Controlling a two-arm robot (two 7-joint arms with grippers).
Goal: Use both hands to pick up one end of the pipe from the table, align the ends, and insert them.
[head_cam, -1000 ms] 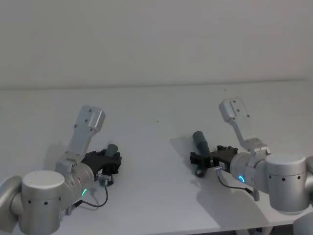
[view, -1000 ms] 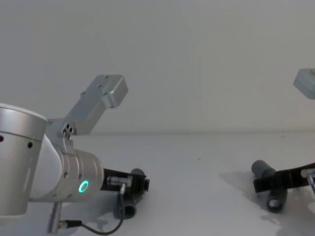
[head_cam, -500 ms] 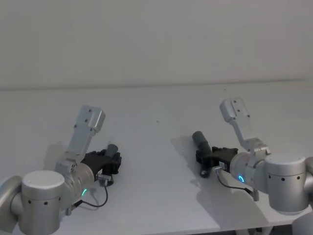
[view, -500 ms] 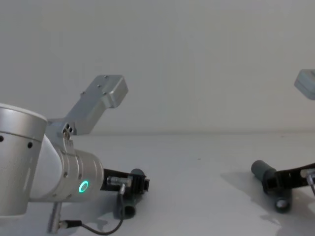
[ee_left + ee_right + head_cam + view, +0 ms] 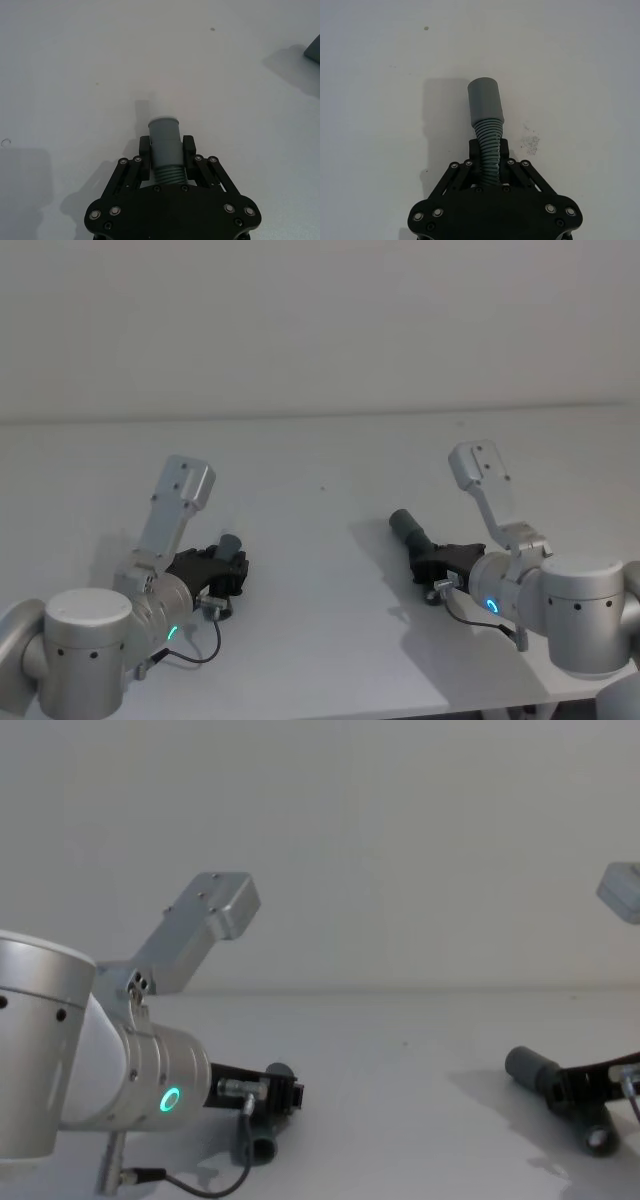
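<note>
Grey corrugated ribbing bends easily, so with the left tool (image 5: 166, 150) clamped on the left hose piece's cuff and the right tool (image 5: 489, 150) clamped farther back on the right hose piece (image 5: 486, 104), well apart low over the counter (image 5: 320, 570), the ends may misalign.

One white table (image 5: 320, 455) carries two corrugated hose pieces: the left hose piece (image 5: 231, 543) toward its front left corner and the right hose piece (image 5: 408, 527) toward its front right. There are two smooth grey cuffs, the left cuff (image 5: 164, 134) and the right cuff (image 5: 485, 99). There are two black grippers; the left gripper (image 5: 230, 568) and the right gripper (image 5: 433, 560) each clamp one piece.
</note>
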